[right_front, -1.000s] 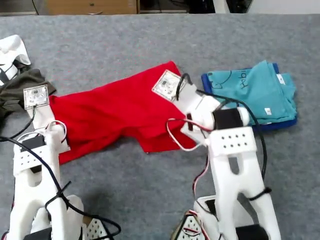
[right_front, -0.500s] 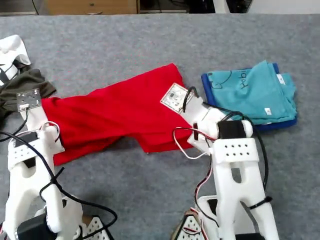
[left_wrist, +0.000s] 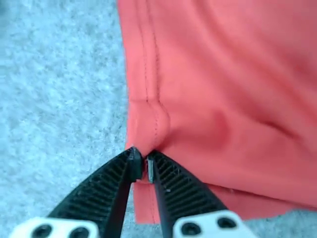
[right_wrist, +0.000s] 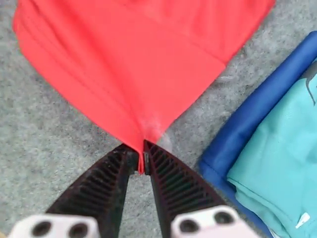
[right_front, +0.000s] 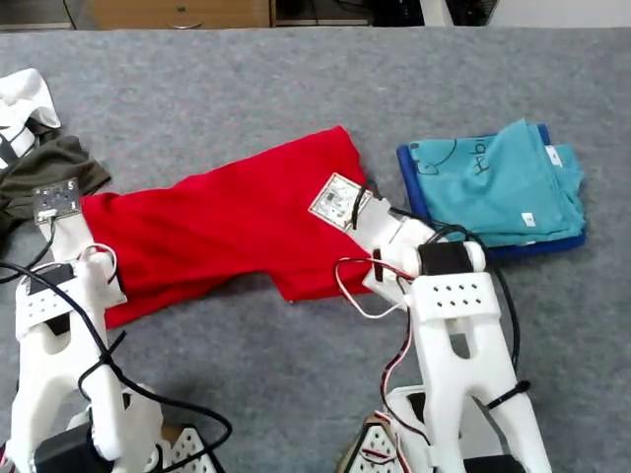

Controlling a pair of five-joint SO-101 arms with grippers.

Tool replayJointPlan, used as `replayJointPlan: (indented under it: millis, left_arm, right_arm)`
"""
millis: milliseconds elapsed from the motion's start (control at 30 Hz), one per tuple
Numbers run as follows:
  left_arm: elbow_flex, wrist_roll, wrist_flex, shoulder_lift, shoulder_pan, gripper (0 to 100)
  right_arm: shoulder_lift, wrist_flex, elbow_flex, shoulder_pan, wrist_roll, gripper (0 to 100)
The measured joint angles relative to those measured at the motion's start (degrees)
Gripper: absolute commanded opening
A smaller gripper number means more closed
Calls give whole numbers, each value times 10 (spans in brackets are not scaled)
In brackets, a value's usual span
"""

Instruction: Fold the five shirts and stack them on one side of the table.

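A red shirt (right_front: 222, 227) lies stretched across the middle of the grey table between the two arms. My left gripper (left_wrist: 142, 161) is shut on the hemmed edge of the red shirt (left_wrist: 223, 89), at its left end in the high view (right_front: 74, 232). At the other end my right gripper (right_wrist: 141, 153) pinches a corner of the red shirt (right_wrist: 133, 64), close to the stack (right_front: 370, 222). A folded teal shirt (right_front: 508, 182) rests on a folded blue shirt (right_front: 414, 192) at the right. The blue shirt (right_wrist: 257, 129) and teal shirt (right_wrist: 282, 163) lie just beside my right gripper.
At the far left edge lie a crumpled dark olive shirt (right_front: 44, 172) and a white shirt (right_front: 25, 99). Both arm bases (right_front: 449, 394) stand at the front edge. Bare grey table (right_front: 296, 79) stretches behind the shirts, with wooden furniture (right_front: 177, 12) beyond.
Both arms drew back toward the front edge, pulling the red shirt's ends with them. The left end shifted left and the cloth now lies flatter and more stretched.
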Motion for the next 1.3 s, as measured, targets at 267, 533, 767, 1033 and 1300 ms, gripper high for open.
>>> replayJointPlan:
  millis: [267,533,767,1033,1300]
  left_arm:
    - [-4,6,0,0,-4,19]
    - [7,-8,11,0,17,90]
    - [7,-24,32,-5,27,129]
    - [-25,-26,123,-5,11,185]
    - [-178,-26,306,-5,11,171]
  right_arm:
    - [0,4,26,0,17,2]
    - [0,-6,51,0,21,104]
    - [0,-4,51,-10,57,248]
    - [0,23,38,-10,72,196]
    - [0,23,-45,-9,34,12]
